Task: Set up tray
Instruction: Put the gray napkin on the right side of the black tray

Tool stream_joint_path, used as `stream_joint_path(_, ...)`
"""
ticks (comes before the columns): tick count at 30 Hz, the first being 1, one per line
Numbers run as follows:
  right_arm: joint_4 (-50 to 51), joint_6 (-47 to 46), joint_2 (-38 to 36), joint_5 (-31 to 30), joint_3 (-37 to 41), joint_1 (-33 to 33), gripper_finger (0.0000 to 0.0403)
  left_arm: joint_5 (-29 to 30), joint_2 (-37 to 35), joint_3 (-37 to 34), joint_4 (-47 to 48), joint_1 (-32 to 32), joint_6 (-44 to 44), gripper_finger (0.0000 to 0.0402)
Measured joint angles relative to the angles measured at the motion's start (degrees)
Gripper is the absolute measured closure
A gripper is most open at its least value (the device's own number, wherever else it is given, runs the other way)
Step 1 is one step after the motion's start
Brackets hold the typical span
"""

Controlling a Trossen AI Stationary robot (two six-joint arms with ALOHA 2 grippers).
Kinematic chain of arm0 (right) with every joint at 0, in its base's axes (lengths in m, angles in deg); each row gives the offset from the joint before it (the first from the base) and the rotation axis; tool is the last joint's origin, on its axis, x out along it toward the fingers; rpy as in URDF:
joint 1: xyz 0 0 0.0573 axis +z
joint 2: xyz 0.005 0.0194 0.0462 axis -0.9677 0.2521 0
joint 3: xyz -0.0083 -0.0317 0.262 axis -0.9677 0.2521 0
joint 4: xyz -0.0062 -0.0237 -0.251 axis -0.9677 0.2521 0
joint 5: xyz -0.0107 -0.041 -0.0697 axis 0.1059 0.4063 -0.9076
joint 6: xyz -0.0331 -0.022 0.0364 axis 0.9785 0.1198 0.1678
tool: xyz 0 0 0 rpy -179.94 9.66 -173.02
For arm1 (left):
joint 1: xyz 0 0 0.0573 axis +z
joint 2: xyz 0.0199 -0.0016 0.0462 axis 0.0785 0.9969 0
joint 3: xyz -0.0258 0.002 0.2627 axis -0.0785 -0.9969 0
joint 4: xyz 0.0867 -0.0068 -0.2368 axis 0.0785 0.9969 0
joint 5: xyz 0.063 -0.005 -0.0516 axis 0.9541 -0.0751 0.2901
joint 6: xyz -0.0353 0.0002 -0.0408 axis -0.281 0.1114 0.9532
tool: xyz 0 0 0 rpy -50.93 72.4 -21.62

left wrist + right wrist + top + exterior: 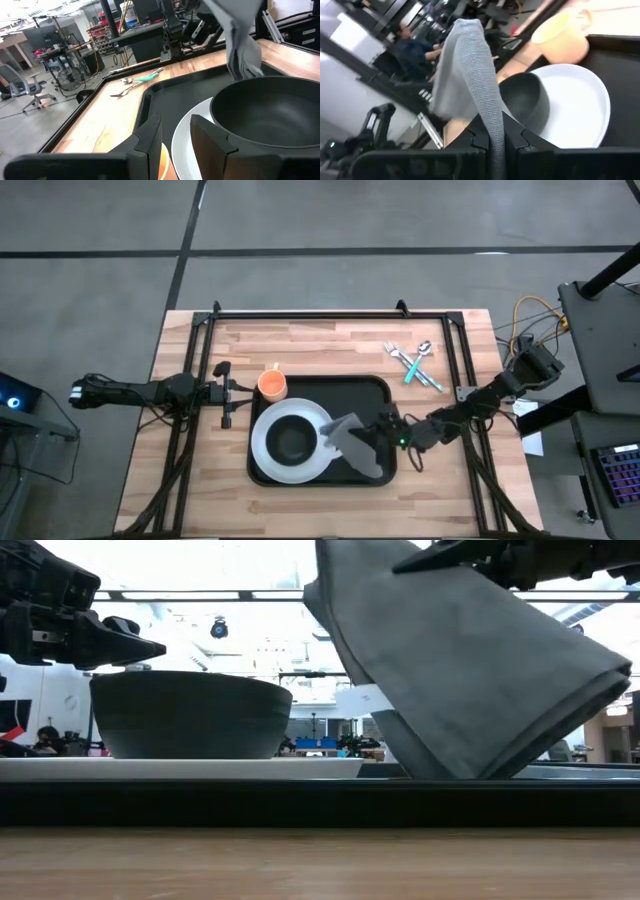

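The black tray (372, 392) lies mid-table and bears a white plate (268, 452) with a dark bowl (291, 442) on it. An orange cup (272, 385) stands in the tray's far left corner. My right gripper (384, 432) is over the tray's right half, shut on the grey napkin (352, 444). My left gripper (243, 391) hovers open just left of the cup; in the left wrist view a bit of orange (163, 159) shows between its fingers. I cannot tell whether it touches the cup. My right gripper pinches the folded grey napkin (492, 125) between its two fingers, at the upper part of the cloth, coming from the table's right side, slanting down. The napkin (470, 670) hangs tilted below the fingers, several layers together, and its lower end (440, 762) rests on the tray.
A fork, a spoon and a teal-handled piece (415, 362) lie on the wood beyond the tray's far right corner. A black frame (330, 313) borders the table's far side and both flanks. Bare tray floor shows right of the plate, under the napkin.
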Motion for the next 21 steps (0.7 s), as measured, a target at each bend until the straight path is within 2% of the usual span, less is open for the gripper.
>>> stream_joint_path(7,3.1,-7.0,0.1,-7.6,0.6,-0.1,0.0394,0.0,0.0,0.0,0.0,0.0,0.0,0.0317)
stream_joint_path(13,17.9,-22.5,1.2,-17.8,1.2,-0.1,0.0394,0.0,0.0,0.0,0.0,0.0,0.0,0.0317)
stream_joint_path(17,25.8,-28.0,1.2,-19.2,1.8,-1.0,0.0394,0.0,0.0,0.0,0.0,0.0,0.0,0.0317)
stream_joint_path(21,26.3,-28.0,1.1,-21.3,2.0,-1.2,0.0394,0.0,0.0,0.0,0.0,0.0,0.0,0.0317)
